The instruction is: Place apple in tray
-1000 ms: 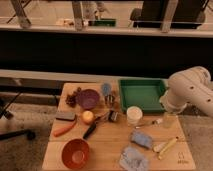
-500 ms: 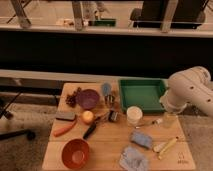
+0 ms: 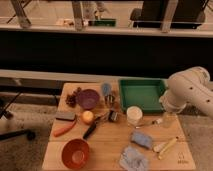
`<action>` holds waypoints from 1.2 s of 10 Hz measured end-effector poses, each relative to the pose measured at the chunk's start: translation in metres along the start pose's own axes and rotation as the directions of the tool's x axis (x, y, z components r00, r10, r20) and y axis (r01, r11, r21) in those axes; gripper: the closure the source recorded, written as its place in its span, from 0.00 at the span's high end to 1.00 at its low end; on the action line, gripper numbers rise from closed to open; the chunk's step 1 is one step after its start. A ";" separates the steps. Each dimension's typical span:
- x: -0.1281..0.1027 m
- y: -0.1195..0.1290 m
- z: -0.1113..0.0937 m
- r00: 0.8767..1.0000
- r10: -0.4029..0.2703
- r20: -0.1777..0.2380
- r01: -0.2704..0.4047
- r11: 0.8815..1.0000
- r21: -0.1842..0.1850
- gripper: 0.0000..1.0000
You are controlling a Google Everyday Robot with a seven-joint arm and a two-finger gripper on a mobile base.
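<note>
My gripper (image 3: pixel 166 116) hangs by the tray (image 3: pixel 141 95), finger state I cannot tell, so next I must cross to the ungrasped apple (image 3: pixel 87 116).

Single camera, raised, looking down and forward over a wooden table (image 3: pixel 115 150) from its near side, far enough to take in the whole top. Tray (image 3: pixel 142 94) at far right, apple (image 3: pixel 87 116) left of centre. Gripper visible below the arm (image 3: pixel 190 92) at right edge.
</note>
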 end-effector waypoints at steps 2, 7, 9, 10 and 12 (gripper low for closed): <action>-0.018 0.002 0.002 0.999 -0.034 0.019 0.034 0.999 0.010 0.80; -0.054 0.015 -0.003 0.990 -0.124 0.063 0.122 0.992 0.024 0.80; -0.082 0.021 -0.002 0.980 -0.179 0.088 0.177 0.984 0.022 0.80; -0.089 0.023 -0.002 0.976 -0.196 0.094 0.195 0.981 0.023 0.80; -0.104 0.031 -0.001 0.964 -0.243 0.110 0.241 0.970 0.026 0.80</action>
